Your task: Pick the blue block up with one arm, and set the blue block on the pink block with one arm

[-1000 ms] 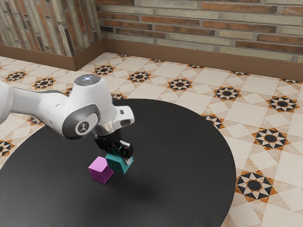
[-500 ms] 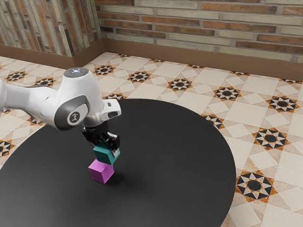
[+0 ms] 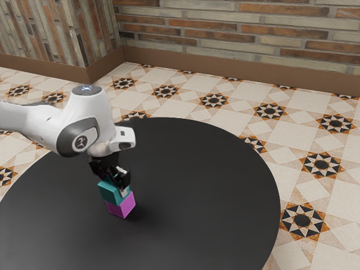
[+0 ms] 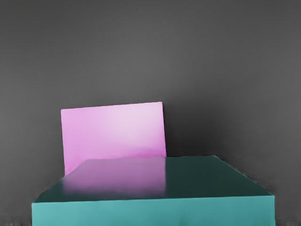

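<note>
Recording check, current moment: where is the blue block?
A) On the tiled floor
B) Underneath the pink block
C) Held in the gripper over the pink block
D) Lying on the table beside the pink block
C: in the exterior view the gripper is shut on the blue block, which sits over the top of the pink block, offset toward the exterior view's left; whether the two touch cannot be told.

Rnd black table (image 3: pixel 225 185) on patterned tile floor (image 3: pixel 292 124) w/ brick walls (image 3: pixel 236 28).
</note>
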### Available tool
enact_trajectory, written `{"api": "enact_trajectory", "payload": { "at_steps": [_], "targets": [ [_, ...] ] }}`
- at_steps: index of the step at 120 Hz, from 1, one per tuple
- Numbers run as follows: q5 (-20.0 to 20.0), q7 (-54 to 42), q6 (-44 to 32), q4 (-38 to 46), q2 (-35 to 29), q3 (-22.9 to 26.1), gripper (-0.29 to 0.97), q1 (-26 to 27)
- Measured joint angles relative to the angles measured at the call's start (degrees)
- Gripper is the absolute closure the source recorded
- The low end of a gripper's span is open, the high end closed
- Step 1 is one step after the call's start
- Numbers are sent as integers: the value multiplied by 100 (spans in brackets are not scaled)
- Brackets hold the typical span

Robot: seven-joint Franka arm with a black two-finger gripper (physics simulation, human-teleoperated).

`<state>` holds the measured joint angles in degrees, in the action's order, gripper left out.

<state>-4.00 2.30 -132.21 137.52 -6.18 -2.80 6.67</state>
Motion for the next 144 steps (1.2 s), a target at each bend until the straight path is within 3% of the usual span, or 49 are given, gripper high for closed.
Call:
{"api": "enact_trajectory", "payload": {
  "at_steps": [144],
  "targets": [
    [95,-368,66,-443,578,-214,35,-50]
  ]
}}
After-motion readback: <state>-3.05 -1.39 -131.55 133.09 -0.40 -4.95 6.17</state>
